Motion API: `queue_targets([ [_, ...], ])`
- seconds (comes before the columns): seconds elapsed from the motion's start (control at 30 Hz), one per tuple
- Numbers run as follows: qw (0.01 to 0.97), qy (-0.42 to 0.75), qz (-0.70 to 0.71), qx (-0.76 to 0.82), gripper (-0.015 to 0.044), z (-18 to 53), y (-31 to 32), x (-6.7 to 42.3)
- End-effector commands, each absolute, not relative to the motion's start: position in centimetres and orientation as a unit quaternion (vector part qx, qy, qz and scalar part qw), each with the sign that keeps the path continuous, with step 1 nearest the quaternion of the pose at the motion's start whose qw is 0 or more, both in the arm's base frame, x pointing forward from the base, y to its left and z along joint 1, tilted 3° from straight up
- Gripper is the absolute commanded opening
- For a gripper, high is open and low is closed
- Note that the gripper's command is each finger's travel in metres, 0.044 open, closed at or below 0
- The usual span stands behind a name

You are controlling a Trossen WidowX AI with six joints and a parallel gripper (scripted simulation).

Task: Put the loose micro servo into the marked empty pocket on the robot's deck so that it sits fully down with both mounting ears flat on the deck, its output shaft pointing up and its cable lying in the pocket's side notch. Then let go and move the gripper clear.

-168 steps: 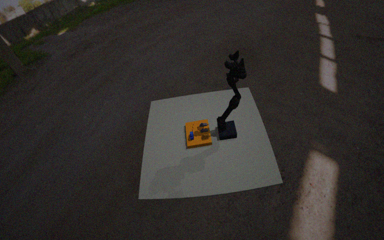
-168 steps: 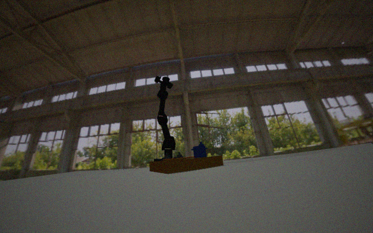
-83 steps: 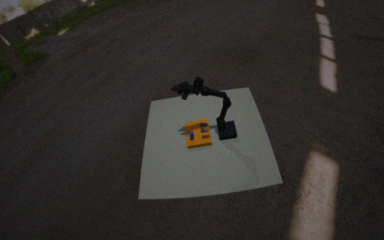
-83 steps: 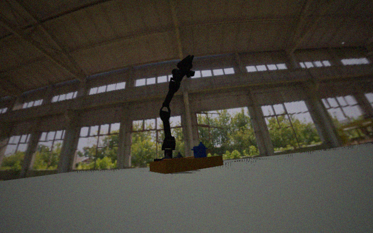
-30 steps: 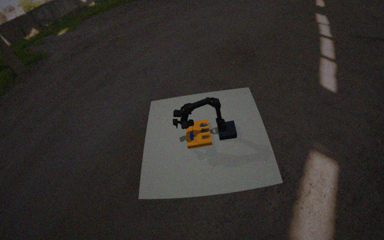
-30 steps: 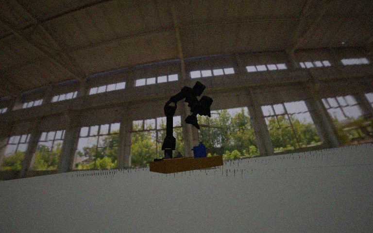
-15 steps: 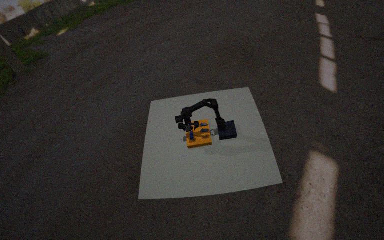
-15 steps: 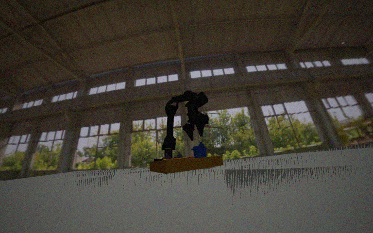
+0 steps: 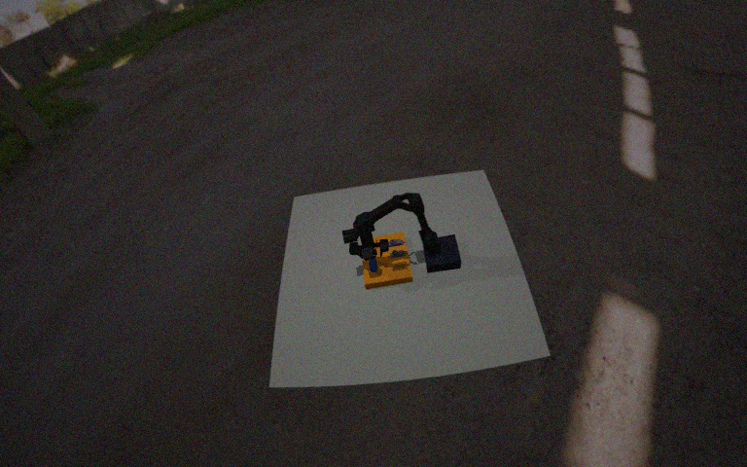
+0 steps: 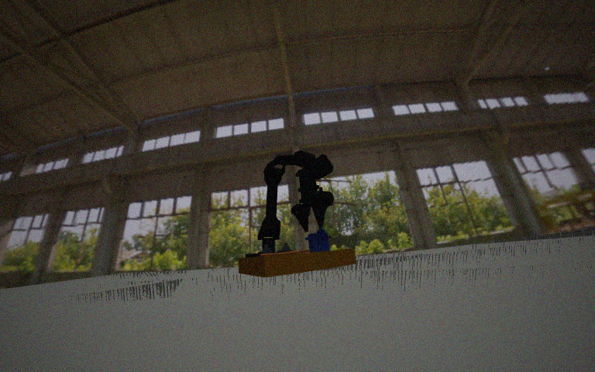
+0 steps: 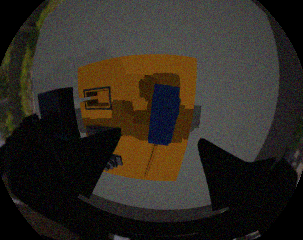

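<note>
Hovering wide apart, empty gripper (image 10: 311, 225) over orange deck (image 10: 291, 263), pale mat (image 9: 401, 335), windowed hall.

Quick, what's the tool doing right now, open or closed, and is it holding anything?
Tool: open wide, holding nothing, poised above the blue servo on the orange deck.

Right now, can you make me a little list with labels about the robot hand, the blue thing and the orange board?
gripper: open, holding nothing, pointing down just above the servo
blue servo: standing up on the deck, not gripped
orange deck: flat on the pale mat
pale mat: under the deck and the arm's base
servo seated in pocket: cannot tell
</note>
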State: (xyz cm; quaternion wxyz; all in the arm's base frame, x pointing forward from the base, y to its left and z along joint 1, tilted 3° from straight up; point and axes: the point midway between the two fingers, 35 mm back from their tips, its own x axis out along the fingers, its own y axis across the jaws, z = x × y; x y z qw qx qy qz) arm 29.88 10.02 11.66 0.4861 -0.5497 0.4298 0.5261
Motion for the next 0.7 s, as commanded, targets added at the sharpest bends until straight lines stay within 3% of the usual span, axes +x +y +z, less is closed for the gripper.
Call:
queue_targets([
  [0.0,0.486,0.432,0.524,-0.55,0.044,11.1,10.0,29.9],
  [0.43,0.486,0.432,0.524,-0.55,0.044,9.4,10.0,30.1],
  [0.67,0.486,0.432,0.524,-0.55,0.0256,9.4,10.0,30.1],
])
